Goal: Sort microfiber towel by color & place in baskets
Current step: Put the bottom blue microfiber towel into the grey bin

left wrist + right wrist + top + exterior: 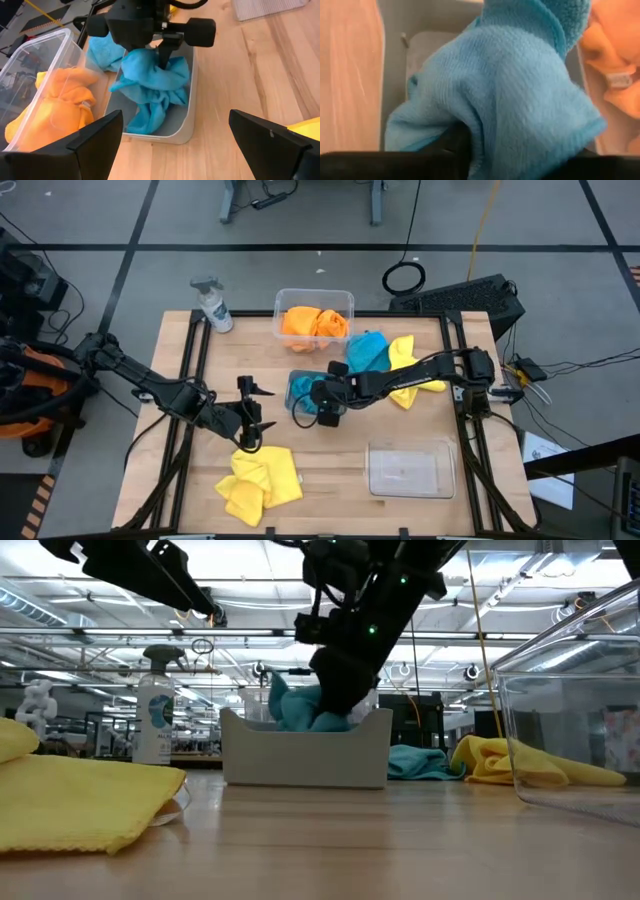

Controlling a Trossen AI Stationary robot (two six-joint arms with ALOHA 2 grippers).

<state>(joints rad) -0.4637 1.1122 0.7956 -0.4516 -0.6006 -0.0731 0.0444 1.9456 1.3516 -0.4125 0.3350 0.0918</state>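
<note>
A turquoise-blue towel [152,85] lies rumpled in the small greyish basket [191,107] at the table's middle. My right gripper [163,56] points down into it, and the cloth rises up around its tip. The towel fills the right wrist view [510,100]. My left gripper [252,415] hangs open just left of that basket, above the table, with nothing between its fingers. Two orange towels [314,323] lie in the far basket [282,300]. Another blue towel [368,352] and a yellow one [408,362] lie on the table at the right. Yellow towels [260,480] lie near the front left.
A see-through basket [410,468] stands at the near right with nothing in it. A spray bottle [213,305] stands at the far left corner. Black frame rails [190,370] run along the table's left and right sides. Bare wood lies between the yellow towels and the near-right basket.
</note>
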